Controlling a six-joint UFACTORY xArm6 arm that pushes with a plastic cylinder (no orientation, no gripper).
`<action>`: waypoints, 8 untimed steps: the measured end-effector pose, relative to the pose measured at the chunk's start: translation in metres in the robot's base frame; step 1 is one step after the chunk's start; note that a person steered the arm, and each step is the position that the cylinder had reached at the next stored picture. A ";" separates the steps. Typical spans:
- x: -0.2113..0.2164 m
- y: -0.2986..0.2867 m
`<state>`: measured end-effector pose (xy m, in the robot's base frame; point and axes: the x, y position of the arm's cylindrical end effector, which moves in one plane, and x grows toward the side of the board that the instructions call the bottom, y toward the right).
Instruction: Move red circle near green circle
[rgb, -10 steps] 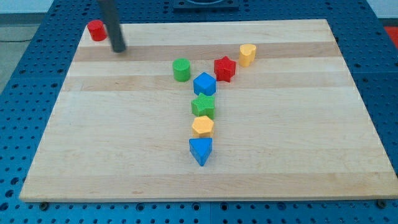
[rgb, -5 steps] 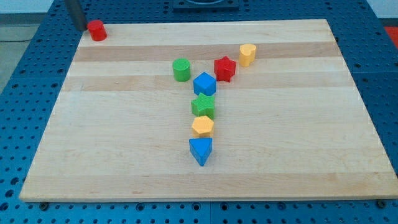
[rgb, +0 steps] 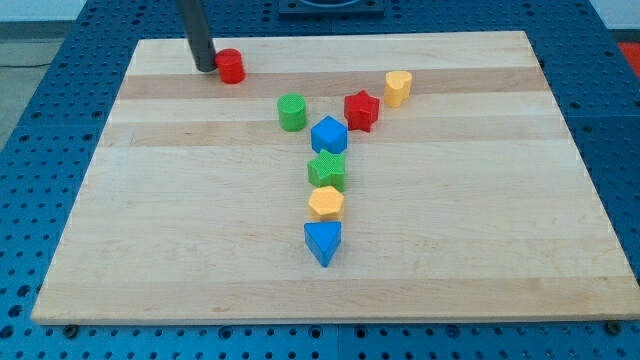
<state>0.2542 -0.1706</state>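
The red circle (rgb: 231, 66) lies near the board's top edge, left of centre. My tip (rgb: 204, 68) stands right against its left side. The green circle (rgb: 292, 112) lies below and to the right of the red circle, a short gap away.
A red star (rgb: 361, 110) and a yellow heart-like block (rgb: 398, 87) lie right of the green circle. A blue block (rgb: 328, 135), a green star-like block (rgb: 327, 171), a yellow hexagon (rgb: 326, 203) and a blue triangle (rgb: 322, 242) run down the wooden board (rgb: 480, 220).
My tip went from right of the red circle around to its left, then pushed it rightward from the board's top left corner towards the green circle.
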 end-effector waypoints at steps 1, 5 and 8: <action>0.000 0.017; -0.010 0.068; 0.003 0.073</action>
<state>0.2571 -0.0974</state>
